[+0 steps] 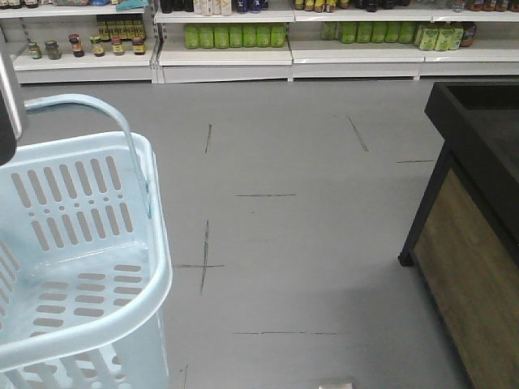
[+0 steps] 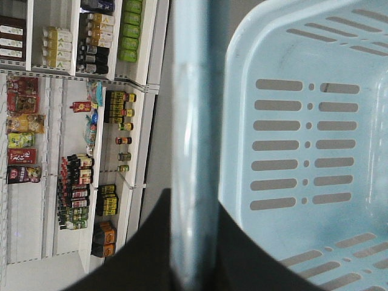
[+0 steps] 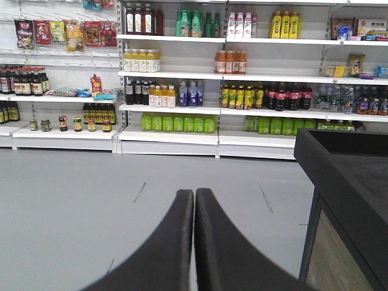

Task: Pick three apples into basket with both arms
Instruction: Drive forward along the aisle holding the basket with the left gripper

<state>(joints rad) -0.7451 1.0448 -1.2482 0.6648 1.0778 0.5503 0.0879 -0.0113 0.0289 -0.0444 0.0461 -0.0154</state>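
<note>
The labels on the shelf bottles (image 3: 176, 123) were too small to read. The left gripper (image 2: 193, 203) clasped the handle (image 2: 191, 121) of the basket (image 1: 81, 243), cut off at the left edge; the right gripper (image 3: 194, 195) had its fingers pressed together, holding nothing

The right pincer (image 3: 194, 193) is held level and points forward, its two black fingers (image 3: 173, 242) pressed together with nothing between them. The left pincer (image 2: 194, 203) clasps the basket handle (image 2: 191, 121), one finger on either side.
</note>
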